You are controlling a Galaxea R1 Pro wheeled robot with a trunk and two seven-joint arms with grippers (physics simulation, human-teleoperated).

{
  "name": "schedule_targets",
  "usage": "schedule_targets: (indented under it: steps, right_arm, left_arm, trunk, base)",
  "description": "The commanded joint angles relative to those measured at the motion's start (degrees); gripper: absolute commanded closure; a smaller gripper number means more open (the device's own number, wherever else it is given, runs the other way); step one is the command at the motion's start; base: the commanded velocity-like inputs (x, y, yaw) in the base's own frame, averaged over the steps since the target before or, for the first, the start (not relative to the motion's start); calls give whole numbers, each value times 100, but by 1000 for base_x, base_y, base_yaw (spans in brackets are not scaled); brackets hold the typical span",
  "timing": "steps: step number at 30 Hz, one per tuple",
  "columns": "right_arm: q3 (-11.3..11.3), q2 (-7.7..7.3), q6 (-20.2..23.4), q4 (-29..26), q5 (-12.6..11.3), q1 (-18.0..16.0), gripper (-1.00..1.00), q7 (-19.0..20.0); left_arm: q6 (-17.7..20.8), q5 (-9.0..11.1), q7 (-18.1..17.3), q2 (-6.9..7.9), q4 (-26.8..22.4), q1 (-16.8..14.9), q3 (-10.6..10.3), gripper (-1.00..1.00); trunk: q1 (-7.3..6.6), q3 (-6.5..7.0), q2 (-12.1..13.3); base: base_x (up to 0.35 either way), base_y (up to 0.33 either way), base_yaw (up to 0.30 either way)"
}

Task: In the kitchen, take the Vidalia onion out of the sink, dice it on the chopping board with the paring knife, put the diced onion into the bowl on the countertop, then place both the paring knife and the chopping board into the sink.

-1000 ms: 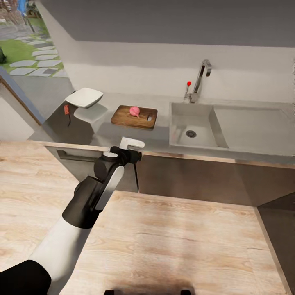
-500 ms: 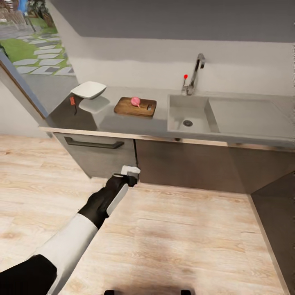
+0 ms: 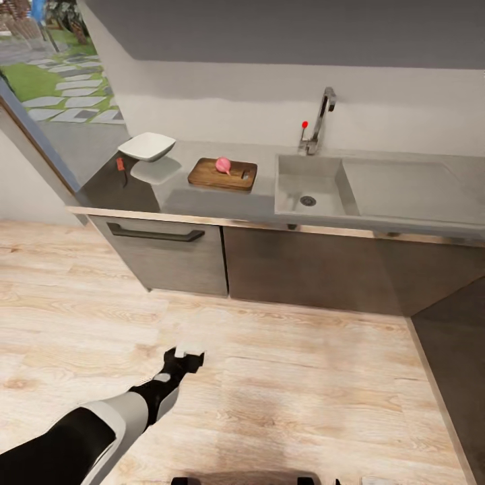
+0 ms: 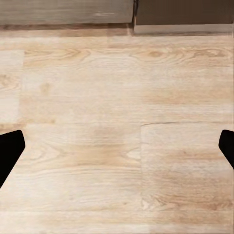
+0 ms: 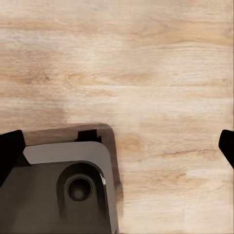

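A light grey counter point(image 3: 222, 202) runs across the far side of the kitchen, above dark grey lower cabinets point(image 3: 168, 259) with one long black handle point(image 3: 155, 236), and a pale wood floor point(image 3: 303, 377) spreads out in front of them. A grey wall rises behind the counter, and at about 11 o'clock an opening looks out on grass and stepping stones. On the counter, one dark brown chopping board point(image 3: 222, 174) lies at about 12 o'clock, with the single pinkish Vidalia onion point(image 3: 222, 164) resting on top of it, so the onion is out of the sink. One white bowl point(image 3: 147, 146) stands to the left of the board, apart from it, and one red-handled paring knife point(image 3: 121, 166) lies at the counter's left end near the bowl. To the right of the board sits one grey sink point(image 3: 310, 192) with a round drain point(image 3: 308, 201) and a tall chrome tap point(image 3: 322, 121) with a red knob. The left gripper point(image 3: 183, 353) hangs low over the floor at about 7 o'clock, well apart from the counter; in the left wrist view its jaws stand wide apart, holding nothing. In the right wrist view the right gripper point(image 5: 117, 146) also has its jaws spread and empty, above the floor and part of the robot's dark base point(image 5: 63, 190). Nothing lies between the arms and the counter but bare floor.
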Motion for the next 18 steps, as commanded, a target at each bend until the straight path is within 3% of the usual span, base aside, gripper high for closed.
schedule_targets:
  steps: [1,5,9,13,18]
  right_arm:
    - [52,-30,36,-20,-24,-5,-100,-36]
    - [52,-158,250,-200,-21,-21,-100,-32]
    - [56,-304,300,-592,-28,-24,-100,3]
    - [75,-313,282,-666,-20,-25,-100,18]
    - [233,-388,120,-503,136,140,-100,179]
  left_arm:
    - [-285,32,6,7,70,105,-48,-100]
    - [-951,33,5,103,131,590,-47,-100]
    - [-1962,39,267,251,152,1173,-39,-100]
    - [-2301,42,943,305,155,1475,-38,-100]
    - [-2466,51,1025,469,156,1637,-24,-100]
  trunk:
    - [3,-7,-8]
    - [3,-7,-8]
    - [3,-7,-8]
    - [3,-7,-8]
    - [2,-7,-8]
  base:
    - [0,0,0]
    - [0,0,0]
    - [0,0,0]
    - [0,0,0]
    - [0,0,0]
